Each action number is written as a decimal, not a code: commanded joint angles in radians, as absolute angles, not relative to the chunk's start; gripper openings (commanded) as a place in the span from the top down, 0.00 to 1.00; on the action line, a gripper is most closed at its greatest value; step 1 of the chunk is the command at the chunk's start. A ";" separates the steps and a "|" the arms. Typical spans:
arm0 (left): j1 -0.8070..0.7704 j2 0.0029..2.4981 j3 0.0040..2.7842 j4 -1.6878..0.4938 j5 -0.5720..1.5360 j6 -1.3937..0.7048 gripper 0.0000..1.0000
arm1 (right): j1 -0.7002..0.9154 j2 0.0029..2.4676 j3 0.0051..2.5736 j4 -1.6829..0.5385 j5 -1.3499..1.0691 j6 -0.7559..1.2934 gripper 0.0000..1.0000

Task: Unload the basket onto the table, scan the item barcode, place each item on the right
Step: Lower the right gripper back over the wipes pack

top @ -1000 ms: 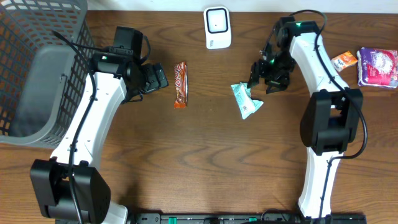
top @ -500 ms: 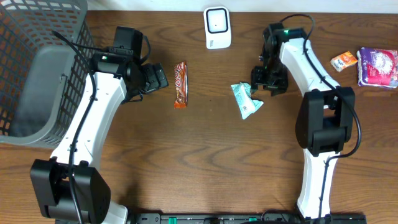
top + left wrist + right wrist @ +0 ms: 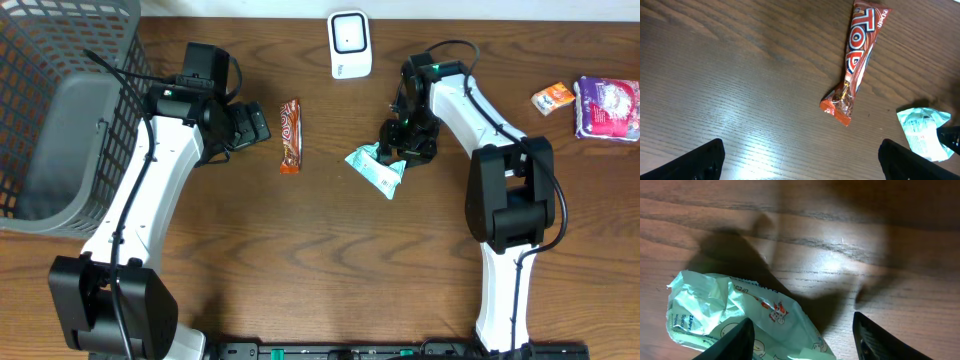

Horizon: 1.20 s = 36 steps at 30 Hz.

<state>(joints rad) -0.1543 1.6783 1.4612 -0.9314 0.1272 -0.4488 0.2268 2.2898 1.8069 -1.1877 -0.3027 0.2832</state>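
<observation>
A crumpled mint-green snack packet [image 3: 378,168] lies on the wooden table, right of centre. My right gripper [image 3: 402,143] hangs over its right end. In the right wrist view the packet [image 3: 740,310] reaches between the open jaws [image 3: 807,342]; the left finger [image 3: 735,342] overlaps it and the right finger [image 3: 880,342] stands apart from it. The white barcode scanner [image 3: 350,45] stands at the table's back edge. My left gripper [image 3: 252,126] is open and empty, left of a red-brown chocolate bar [image 3: 290,136]. That bar [image 3: 857,55] and the packet [image 3: 922,132] also show in the left wrist view.
A grey wire basket [image 3: 40,40] fills the left end of the table. A small orange packet [image 3: 553,97] and a purple pouch [image 3: 606,107] lie at the far right.
The right gripper has moved left and down onto the mint packet, narrowing its jaws a little. The packet has shifted left and turned. The left arm has not moved.
</observation>
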 commanded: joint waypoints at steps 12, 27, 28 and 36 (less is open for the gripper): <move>-0.154 1.679 1.470 -0.934 0.115 -0.451 0.02 | 0.196 2.281 1.987 -1.375 -0.324 0.080 0.33; -0.154 1.679 1.470 -0.934 0.115 -0.450 0.02 | 0.198 2.281 2.015 -1.299 -0.322 -0.299 0.05; -0.154 1.679 1.470 -0.934 0.115 -0.451 0.02 | 0.198 2.281 2.013 -1.298 -0.325 -0.313 0.05; -0.154 1.679 1.470 -0.934 0.115 -0.451 0.02 | 0.191 2.282 2.007 -1.298 -0.494 -0.395 0.01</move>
<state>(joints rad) -0.1543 1.6783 1.4612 -0.9314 0.1272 -0.4488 0.2005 2.2898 2.0037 -1.2938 -0.3584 -0.3126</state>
